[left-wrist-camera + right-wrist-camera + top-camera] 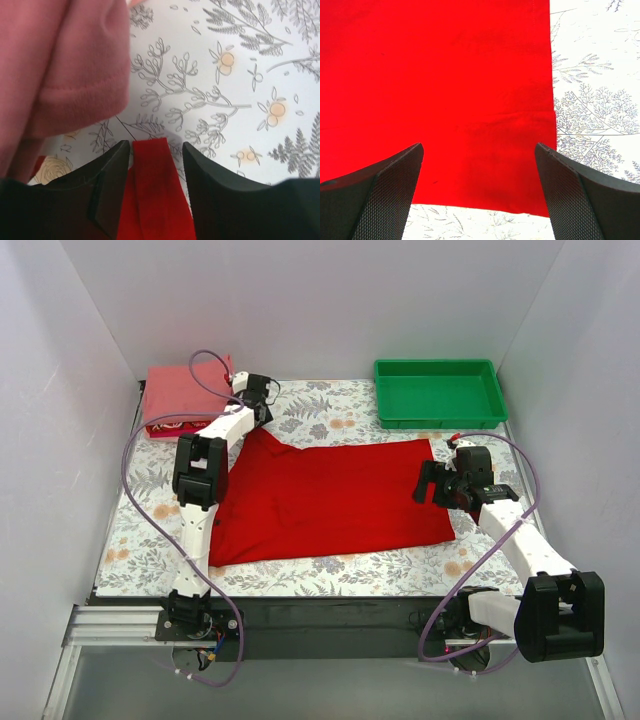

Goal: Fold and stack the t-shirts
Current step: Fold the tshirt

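Right gripper (pixel 479 145) gapes wide over the red t-shirt (pixel 330 500), lying lengthwise left-to-right; left gripper (pixel 156 143) is closing on its corner.

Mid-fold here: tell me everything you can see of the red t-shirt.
The red t-shirt is plain, bright red soft cloth. It lies mostly flat as a rough rectangle across the middle of the floral table, with a faint horizontal crease. Its far-left corner is drawn up to a point, where a narrow strip sits between the closing jaws of the left gripper. The right gripper hovers open over its right edge.
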Action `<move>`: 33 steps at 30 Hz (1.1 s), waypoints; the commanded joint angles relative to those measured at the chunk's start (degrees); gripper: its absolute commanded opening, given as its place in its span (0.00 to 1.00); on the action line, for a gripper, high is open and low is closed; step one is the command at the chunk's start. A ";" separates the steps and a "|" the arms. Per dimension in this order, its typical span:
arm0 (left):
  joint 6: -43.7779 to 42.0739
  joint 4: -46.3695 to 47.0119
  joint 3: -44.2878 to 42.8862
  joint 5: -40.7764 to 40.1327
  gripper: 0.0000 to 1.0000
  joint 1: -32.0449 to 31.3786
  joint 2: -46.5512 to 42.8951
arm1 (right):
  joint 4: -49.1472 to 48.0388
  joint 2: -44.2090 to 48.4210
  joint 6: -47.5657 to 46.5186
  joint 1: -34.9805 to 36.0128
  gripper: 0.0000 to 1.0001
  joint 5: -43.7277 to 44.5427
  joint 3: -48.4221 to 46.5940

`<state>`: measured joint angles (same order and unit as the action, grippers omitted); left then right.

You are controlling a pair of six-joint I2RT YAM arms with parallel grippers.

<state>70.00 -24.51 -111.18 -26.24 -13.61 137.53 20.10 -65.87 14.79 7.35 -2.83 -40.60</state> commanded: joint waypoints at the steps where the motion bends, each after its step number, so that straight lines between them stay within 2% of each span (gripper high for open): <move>1: -0.56 0.08 -0.88 0.14 0.44 0.33 1.50 | -0.32 -0.05 -0.72 -0.15 0.98 1.16 -0.97; 3: -0.56 -0.01 -0.97 -0.21 0.38 0.33 1.86 | -0.32 -0.14 -0.72 -0.15 0.98 1.34 -1.06; 4: -0.56 -0.10 -1.06 -0.65 0.29 0.33 2.03 | -0.32 -0.31 -0.64 -0.06 0.98 1.42 -1.06; 7: -0.21 -0.45 -0.80 -1.35 0.19 0.33 1.86 | -0.41 -0.93 -0.72 -0.15 0.98 2.04 -1.24; 8: -0.12 -0.62 -0.80 -1.53 0.09 0.33 1.69 | -0.50 -1.45 -0.55 -0.15 0.98 2.56 -1.50; 10: 0.14 -0.80 -0.71 -1.88 0.01 0.33 0.99 | -0.93 -2.51 0.15 -0.15 0.98 6.07 -2.29; 13: 0.14 -0.89 0.08 -1.18 0.00 0.33 -0.68 | -2.08 -6.19 3.40 -0.15 0.98 11.08 -6.23; 16: -0.03 -0.45 2.10 -0.83 0.00 0.33 -3.14 | -4.53 -11.90 3.23 -0.15 0.98 11.09 -12.29; 22: 0.05 2.71 7.90 1.62 0.00 0.33 -8.33 | -12.10 -26.93 -1.86 -0.15 0.98 10.83 -24.41; 26: 0.84 3.42 9.57 3.12 0.00 0.33 -9.74 | -17.18 -34.76 -4.85 -0.15 0.96 12.06 -29.18; 33: 0.93 3.86 11.07 2.69 0.00 0.33 -11.32 | -19.48 -44.43 -6.26 -0.32 0.82 11.52 -35.69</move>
<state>70.78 -21.06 -101.03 -23.33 -13.61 132.11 4.25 -109.03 10.41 7.25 7.44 -72.60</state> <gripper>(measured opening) 0.029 0.828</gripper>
